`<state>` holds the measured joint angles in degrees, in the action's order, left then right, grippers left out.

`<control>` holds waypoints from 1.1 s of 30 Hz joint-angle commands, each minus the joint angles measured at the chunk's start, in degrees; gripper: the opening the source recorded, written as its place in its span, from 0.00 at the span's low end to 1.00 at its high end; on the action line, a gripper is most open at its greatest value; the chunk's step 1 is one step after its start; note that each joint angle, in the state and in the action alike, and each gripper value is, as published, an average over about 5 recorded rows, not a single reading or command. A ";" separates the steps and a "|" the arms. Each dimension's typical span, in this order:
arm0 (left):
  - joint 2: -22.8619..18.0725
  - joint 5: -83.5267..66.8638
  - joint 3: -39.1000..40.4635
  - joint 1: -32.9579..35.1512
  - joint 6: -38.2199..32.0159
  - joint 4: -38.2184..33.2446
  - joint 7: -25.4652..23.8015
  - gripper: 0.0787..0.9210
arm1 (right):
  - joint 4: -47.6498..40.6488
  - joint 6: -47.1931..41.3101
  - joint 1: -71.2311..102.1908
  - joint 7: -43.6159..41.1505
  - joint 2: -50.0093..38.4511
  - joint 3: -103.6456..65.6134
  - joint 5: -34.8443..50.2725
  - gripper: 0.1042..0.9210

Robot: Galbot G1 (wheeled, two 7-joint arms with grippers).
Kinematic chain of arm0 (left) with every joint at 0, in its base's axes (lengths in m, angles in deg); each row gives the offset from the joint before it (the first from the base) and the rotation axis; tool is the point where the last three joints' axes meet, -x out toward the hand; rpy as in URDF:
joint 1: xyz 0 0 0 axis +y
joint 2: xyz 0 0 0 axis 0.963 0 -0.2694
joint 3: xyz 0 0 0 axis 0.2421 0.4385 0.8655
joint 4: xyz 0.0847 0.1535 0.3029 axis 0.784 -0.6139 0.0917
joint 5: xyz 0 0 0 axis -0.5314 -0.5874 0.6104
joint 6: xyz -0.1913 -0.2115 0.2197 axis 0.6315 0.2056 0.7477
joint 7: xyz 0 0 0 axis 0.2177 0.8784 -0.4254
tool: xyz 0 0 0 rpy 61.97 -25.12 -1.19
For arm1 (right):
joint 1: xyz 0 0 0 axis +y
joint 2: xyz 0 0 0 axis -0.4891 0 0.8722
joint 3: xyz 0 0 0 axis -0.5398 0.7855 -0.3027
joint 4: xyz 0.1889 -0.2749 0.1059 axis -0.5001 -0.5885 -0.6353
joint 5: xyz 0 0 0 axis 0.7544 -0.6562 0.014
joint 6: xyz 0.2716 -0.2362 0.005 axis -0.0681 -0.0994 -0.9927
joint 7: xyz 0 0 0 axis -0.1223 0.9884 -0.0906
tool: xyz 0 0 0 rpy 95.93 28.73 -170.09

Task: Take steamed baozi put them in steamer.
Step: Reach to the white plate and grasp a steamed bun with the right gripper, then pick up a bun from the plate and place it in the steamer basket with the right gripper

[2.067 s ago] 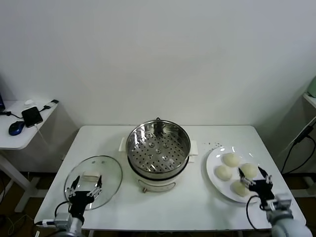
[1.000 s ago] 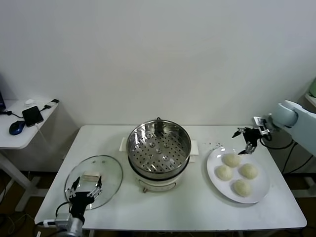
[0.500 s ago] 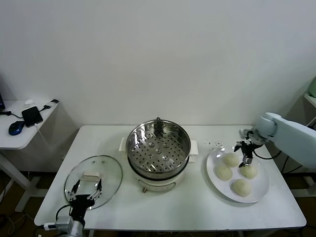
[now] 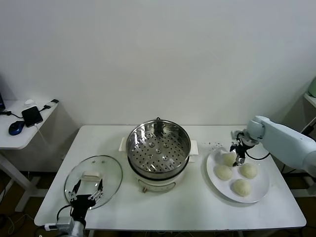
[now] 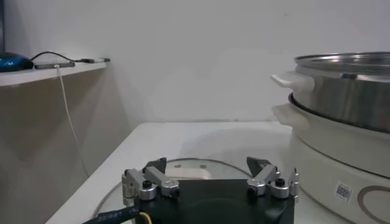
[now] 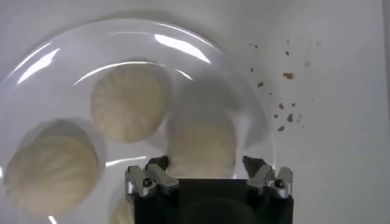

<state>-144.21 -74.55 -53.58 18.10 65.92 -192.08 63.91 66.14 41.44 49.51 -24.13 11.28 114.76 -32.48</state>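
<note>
Four cream-white baozi lie on a white plate [image 4: 260, 193] at the right. My right gripper [image 4: 238, 154] is down over the one at the back of the plate. In the right wrist view that baozi [image 6: 201, 149] sits between my right gripper's [image 6: 206, 161] fingers, which stand open close to its sides, a slim gap showing at one finger. The others [image 6: 130, 103] [image 6: 52, 173] lie beside it. The steel steamer [image 4: 159, 148] stands at mid-table, its perforated tray bare. My left gripper [image 4: 86, 190] rests open over the glass lid [image 4: 93, 180].
The steamer's wall [image 5: 347, 79] rises close beside my left gripper [image 5: 207, 165]. Dark crumbs [image 4: 215, 144] dot the table between steamer and plate. A side table [image 4: 24, 131] with a phone and a mouse stands at the far left.
My right arm has swung in from the far right and come down onto the plate, settling over the baozi at the back with its fingers drawing in. The left arm has stayed put.
</note>
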 commanded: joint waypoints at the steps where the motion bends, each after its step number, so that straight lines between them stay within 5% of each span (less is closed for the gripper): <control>1: -0.23 0.48 0.12 0.07 0.25 -0.29 0.02 0.88 | 0.32 0.51 -1.25 -1.18 0.48 0.42 0.48 0.70; 10: -0.39 0.98 0.82 0.39 0.48 -1.25 0.15 0.88 | 10.39 8.73 -23.18 -5.84 -0.34 14.80 6.82 0.66; 17: 0.05 1.01 1.37 0.50 0.74 -2.32 0.13 0.88 | 19.73 18.73 -45.76 -9.33 11.86 26.71 20.28 0.66; 21: 0.45 0.89 1.42 0.36 0.88 -2.49 0.11 0.88 | 28.81 24.16 -49.67 -10.08 18.73 28.47 21.11 0.66; 27: 0.90 0.48 1.15 0.00 1.10 -2.75 0.15 0.88 | 33.70 36.76 -43.11 -6.53 23.37 28.33 4.28 0.66; 33: 1.26 0.48 1.39 0.09 0.97 -2.63 0.26 0.88 | 18.16 48.96 -27.61 2.23 26.39 17.15 -24.44 0.66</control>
<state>-143.17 -74.08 -52.29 18.17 66.97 -194.73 64.13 89.60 73.50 14.24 -28.52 30.59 136.92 -31.52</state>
